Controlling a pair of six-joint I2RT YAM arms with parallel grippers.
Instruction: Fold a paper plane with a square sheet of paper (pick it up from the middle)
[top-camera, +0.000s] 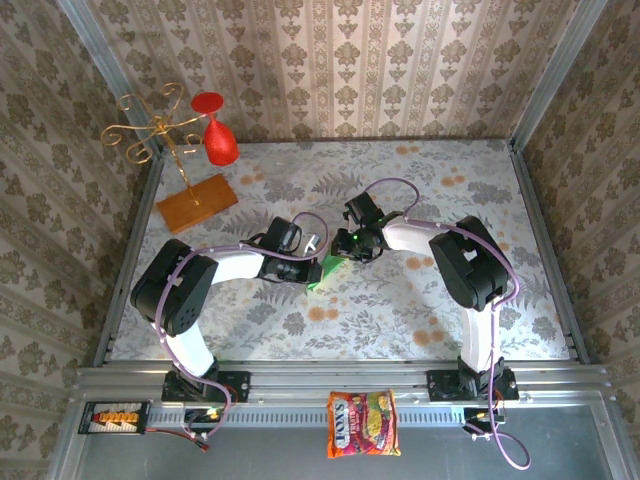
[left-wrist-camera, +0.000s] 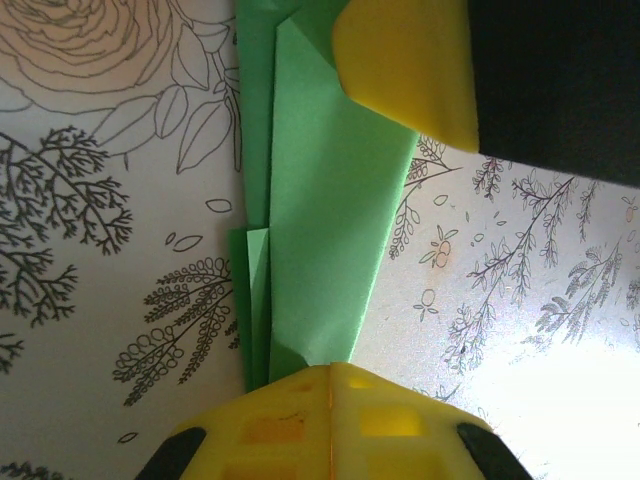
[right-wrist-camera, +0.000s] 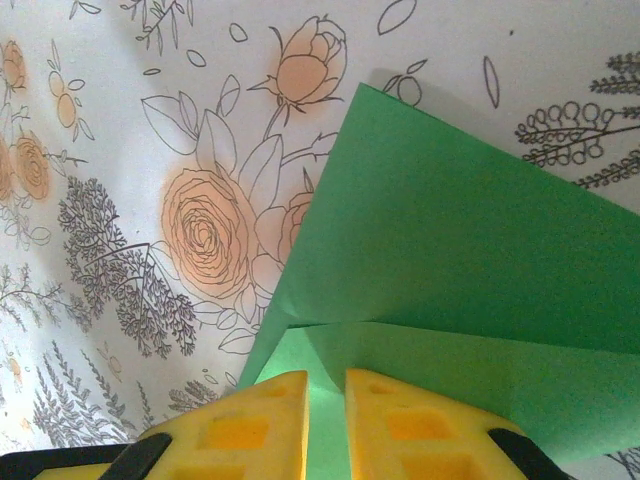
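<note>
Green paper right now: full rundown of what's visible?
The green paper is plain, thin and matte, folded into several overlapping layers with sharp creases, long and tapering. It sits mid-table between the arms, above the floral cloth. The left gripper pinches one end, the right gripper is slightly open over the other; whether it touches the cloth is unclear.

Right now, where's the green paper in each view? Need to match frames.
Top external: green paper lies at the centre of the floral tablecloth.
Left wrist: tall strip up the middle, rising from the left gripper.
Right wrist: wide wedge at right, reaching down to the right gripper.
Shared landmark: the floral tablecloth under the paper.
</note>
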